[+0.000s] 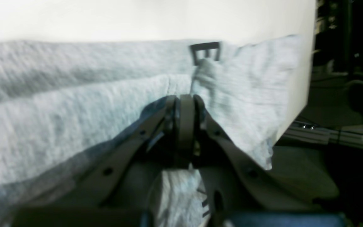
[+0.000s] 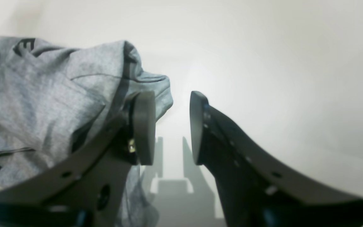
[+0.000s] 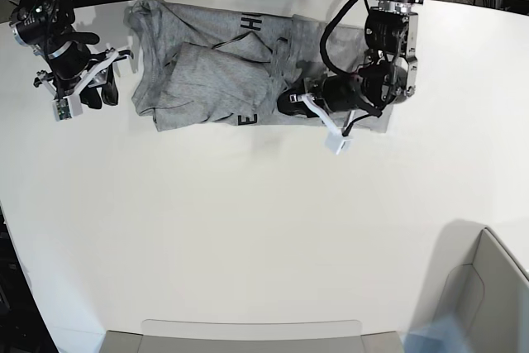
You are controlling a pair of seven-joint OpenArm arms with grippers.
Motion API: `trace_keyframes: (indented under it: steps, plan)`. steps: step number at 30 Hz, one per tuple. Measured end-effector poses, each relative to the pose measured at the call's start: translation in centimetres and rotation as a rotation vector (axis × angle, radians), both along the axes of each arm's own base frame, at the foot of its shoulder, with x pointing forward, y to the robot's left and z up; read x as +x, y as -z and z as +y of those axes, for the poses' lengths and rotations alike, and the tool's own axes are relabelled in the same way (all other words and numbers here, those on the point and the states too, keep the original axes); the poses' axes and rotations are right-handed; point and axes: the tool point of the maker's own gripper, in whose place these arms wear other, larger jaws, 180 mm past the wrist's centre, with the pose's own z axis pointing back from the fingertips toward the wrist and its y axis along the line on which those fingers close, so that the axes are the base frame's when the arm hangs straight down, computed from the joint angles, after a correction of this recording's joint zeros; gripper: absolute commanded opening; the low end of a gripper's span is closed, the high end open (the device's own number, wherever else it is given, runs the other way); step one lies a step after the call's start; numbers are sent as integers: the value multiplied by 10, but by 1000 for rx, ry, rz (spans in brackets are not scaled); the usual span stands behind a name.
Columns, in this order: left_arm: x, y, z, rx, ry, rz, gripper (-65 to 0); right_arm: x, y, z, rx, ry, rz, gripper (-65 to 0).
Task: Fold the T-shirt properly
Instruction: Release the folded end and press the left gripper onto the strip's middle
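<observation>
- Left wrist view: the left hand [image 1: 184, 104] is clamped on a fold of the T-shirt [image 1: 74, 104], which lies on the white surface [image 1: 137, 19].
- Right wrist view: the right hand [image 2: 172, 126] is apart, just beside the T-shirt's [image 2: 43, 104] edge, gripping nothing.
- Base view: the T-shirt [image 3: 223, 80] lies crumpled at the surface's [image 3: 248, 237] far edge.

The T-shirt [image 3: 223, 72] near the table's far edge is heather grey, a fine flecked mix of light and darker grey, with black block capital letters showing where the cloth is turned over. The table [image 3: 248, 229] is plain white. Both grippers are dark grey to black: the left gripper [image 1: 184, 104] shows against grey cloth, the right gripper [image 2: 172, 126] against white table, casting a soft grey shadow there.
</observation>
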Motion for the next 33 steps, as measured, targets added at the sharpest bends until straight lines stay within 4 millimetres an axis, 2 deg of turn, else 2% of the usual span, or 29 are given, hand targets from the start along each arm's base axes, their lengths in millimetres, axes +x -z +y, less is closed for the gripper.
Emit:
trace_keyframes:
  steps: [5,13,19,24,27,29,33]
  plan:
    - [0,-5,-14,-37,6,-3,-635,-1,1,0,0,1,3,-461]
    - [3,-7,-12,-35,0,-11,-635,-2,12,-3,16,15,35,-461]
    - [16,-31,-13,-36,2,-98,-635,2,9,-1,25,9,21,-461]
    - [24,-37,-13,-38,-7,-126,-635,4,6,13,150,-6,-5,-461]
    - [20,-34,-12,-38,-8,-115,-635,2,-1,11,262,-35,-64,-461]
    - [12,-28,-12,-38,-10,-94,-635,1,-3,1,330,-28,-95,-461]
    - [-3,-17,-12,-36,-10,-55,-635,-11,29,-18,361,42,6,-461]
